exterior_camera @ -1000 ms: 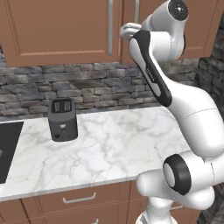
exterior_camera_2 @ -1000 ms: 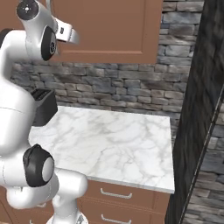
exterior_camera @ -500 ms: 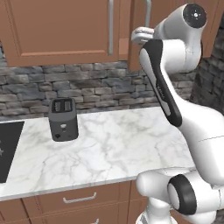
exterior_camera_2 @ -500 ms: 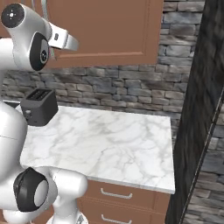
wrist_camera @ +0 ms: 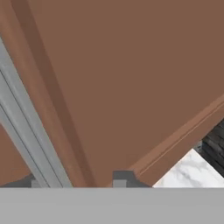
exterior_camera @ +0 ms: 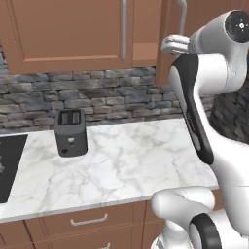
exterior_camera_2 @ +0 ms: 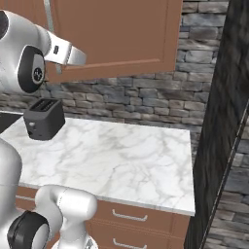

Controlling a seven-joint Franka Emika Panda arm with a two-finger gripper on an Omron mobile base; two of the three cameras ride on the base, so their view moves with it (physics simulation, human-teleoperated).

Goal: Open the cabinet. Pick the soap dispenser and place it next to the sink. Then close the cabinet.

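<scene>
While the white arm rises high from the base, its gripper [exterior_camera: 170, 44] is lifted up to the cabinet [exterior_camera: 68, 34], close to the long silver bar handle [exterior_camera: 182, 14] of the right door [exterior_camera_2: 116, 34]. From the hand view, the handle [wrist_camera: 26, 127] runs as a grey bar along the left side, very near the camera, and the brown panel of the door [wrist_camera: 131, 78] lies just behind it. Only small grey stubs of the fingertips [wrist_camera: 120, 177] show at the bottom there, so I cannot tell if the jaws stand apart or together, and I cannot tell if they touch the handle. Below the hand lies the white marble counter [exterior_camera: 126, 165], with wooden drawers [exterior_camera: 87, 221] under its front edge. A dark toaster [exterior_camera: 71, 131] stands on the counter toward the left, near the stone backsplash [exterior_camera: 107, 99]. Behind and above, the right door appears swung a little out from the cabinet front in the left base view, while the left door [exterior_camera: 68, 29] is flat and shut.
</scene>
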